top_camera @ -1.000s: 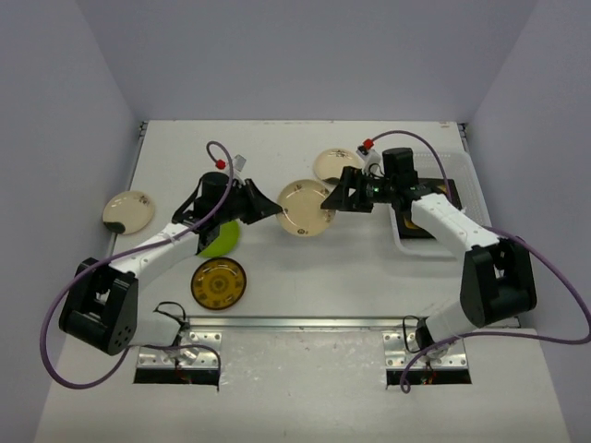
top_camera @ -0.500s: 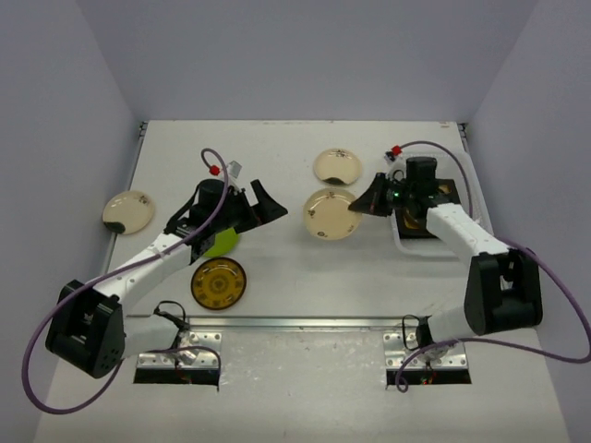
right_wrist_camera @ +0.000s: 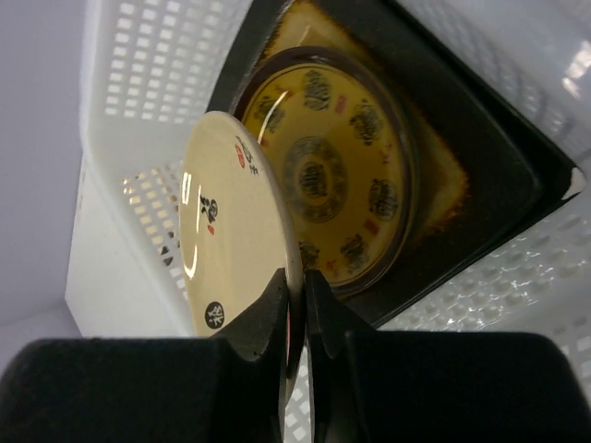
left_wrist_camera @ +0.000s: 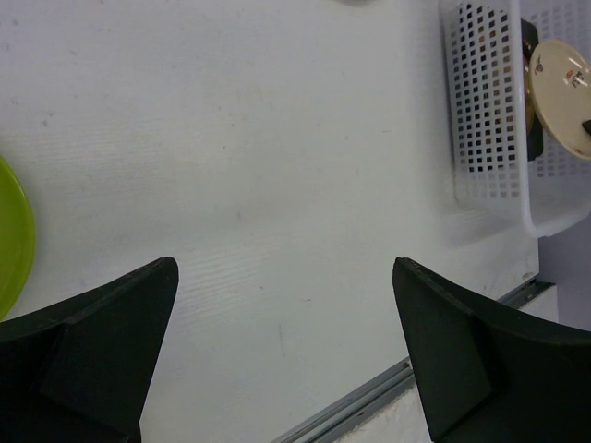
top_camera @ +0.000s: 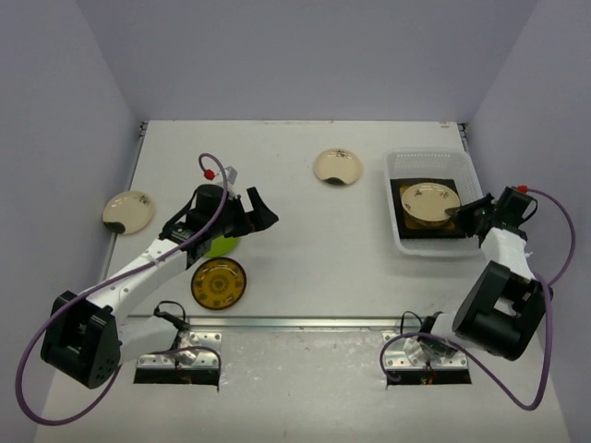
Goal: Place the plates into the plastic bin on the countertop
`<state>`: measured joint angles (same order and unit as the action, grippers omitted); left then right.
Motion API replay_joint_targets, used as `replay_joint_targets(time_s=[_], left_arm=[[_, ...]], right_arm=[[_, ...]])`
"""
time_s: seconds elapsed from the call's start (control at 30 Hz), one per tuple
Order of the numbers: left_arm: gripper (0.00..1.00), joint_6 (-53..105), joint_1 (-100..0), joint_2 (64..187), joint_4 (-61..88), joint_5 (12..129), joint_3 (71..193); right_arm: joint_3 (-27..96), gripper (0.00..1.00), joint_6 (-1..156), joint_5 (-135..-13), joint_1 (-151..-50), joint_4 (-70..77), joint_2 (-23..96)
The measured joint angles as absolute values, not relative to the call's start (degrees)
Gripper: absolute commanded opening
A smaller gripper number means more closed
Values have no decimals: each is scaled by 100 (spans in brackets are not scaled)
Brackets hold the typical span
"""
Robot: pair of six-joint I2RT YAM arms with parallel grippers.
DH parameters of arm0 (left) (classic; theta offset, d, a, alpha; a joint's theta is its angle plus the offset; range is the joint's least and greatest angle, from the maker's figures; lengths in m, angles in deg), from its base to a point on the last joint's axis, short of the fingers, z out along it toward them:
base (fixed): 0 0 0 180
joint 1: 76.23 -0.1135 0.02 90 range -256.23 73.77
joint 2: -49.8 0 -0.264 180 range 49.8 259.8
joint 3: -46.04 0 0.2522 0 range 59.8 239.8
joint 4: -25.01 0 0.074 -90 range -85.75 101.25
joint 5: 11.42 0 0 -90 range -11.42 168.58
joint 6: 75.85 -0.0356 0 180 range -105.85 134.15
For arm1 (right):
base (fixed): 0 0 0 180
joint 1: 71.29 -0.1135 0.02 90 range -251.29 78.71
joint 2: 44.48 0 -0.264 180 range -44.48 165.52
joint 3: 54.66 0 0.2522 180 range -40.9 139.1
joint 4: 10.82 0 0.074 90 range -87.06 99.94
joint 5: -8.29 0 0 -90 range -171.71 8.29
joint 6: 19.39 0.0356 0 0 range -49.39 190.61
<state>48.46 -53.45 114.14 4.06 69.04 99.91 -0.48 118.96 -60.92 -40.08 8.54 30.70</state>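
Over plastic bin (top_camera: 432, 157), right jaws pinch cream plate (right_wrist_camera: 231, 240) rim (tilted); left jaws wide, empty.

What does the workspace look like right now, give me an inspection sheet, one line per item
Surface: white countertop, metal rail along the near edge.
Job's things: plastic bin at right holds a dark square plate with an amber-patterned plate on it. The held cream plate is over them. On the countertop: left cream plate, far cream plate, lime green plate partly under the left arm, amber plate.
Clutter: nothing seen.
Jaws: left jaws open, empty; right jaws shut on the held cream plate's rim.
Cables: purple cables loop off each arm, clear of the plates.
Surroundings: pale lavender walls on three sides.
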Motion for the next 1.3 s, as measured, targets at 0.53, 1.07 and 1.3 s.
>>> replay_joint_targets(time_s=[0.53,1.07,1.3], left_arm=[[100,4769,-5345,12017,612,6583,9857],[100,5750,-5289,15916,1903,6244,12599],[89,6017,-5293,17763,1867,6564,14518]], right_arm=[[413,99,11800,-6541,-3986,1707,3146],[-350,99,11438,-4310,-5534,1202,1682],[-1017,99,11610,-3589,-5531,814,1039]])
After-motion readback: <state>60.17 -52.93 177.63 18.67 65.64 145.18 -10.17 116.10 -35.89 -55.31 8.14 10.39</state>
